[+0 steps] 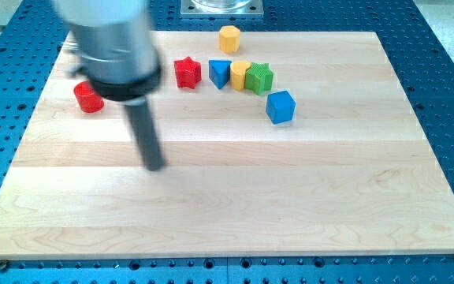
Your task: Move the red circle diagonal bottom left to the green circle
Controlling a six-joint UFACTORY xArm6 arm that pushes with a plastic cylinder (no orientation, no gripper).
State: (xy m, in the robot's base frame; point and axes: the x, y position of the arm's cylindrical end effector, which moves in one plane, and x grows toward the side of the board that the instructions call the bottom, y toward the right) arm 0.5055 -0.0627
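While my tip (155, 166) hangs over bare wood left of the worktop's (306, 189) middle, nothing is touching it — every block sits well apart, up toward the view's top. No claw on this arm, so nothing opens, nothing closes, nothing is held: just a dark rod under a blurred grey housing. Red circle (88, 97) sits near the view's left edge, up and to the left of my tip, partly tucked beside that housing. Across from it, red star (187, 72), and then a tight little row: blue triangle (220, 73), a yellow block (240, 75) squeezed in behind, and a green block (259, 78) with a ridged, star-like outline, all touching or nearly so. Blue cube (280, 106) stands just below and right of the green one. Yellow hexagon (228, 38) is alone at the top edge. Perforated blue table (448, 63) frames the lot.
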